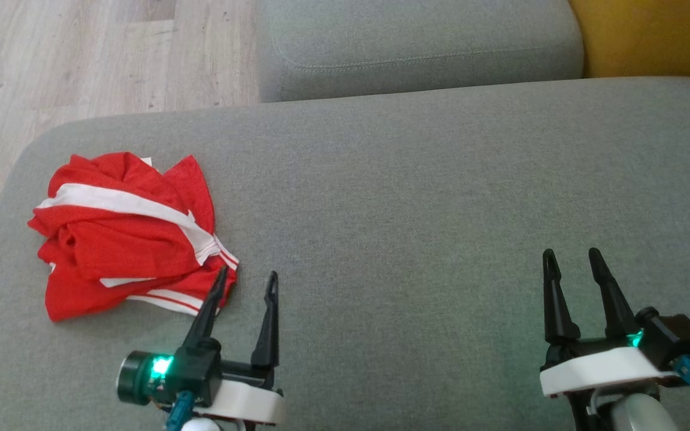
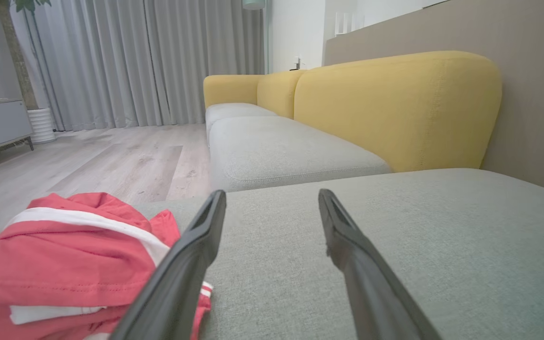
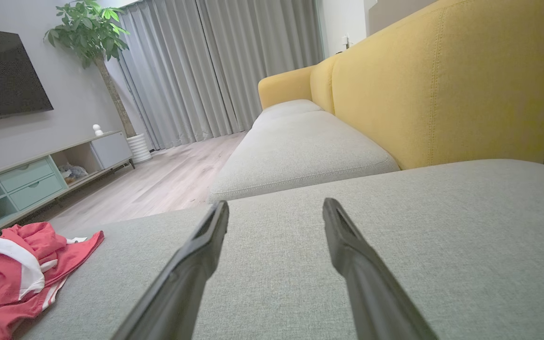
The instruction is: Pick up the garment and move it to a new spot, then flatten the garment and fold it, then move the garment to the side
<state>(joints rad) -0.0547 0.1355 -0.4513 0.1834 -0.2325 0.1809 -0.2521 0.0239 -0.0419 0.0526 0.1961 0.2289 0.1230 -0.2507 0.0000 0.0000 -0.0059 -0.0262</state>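
While the red-and-white garment (image 1: 129, 233) lies crumpled at the left end of the grey cushion (image 1: 417, 197), the left gripper (image 1: 248, 276) hovers just beside its near corner — jaws spread, holding nothing — and the right gripper (image 1: 571, 252), likewise spread and empty, sits well apart to the right.
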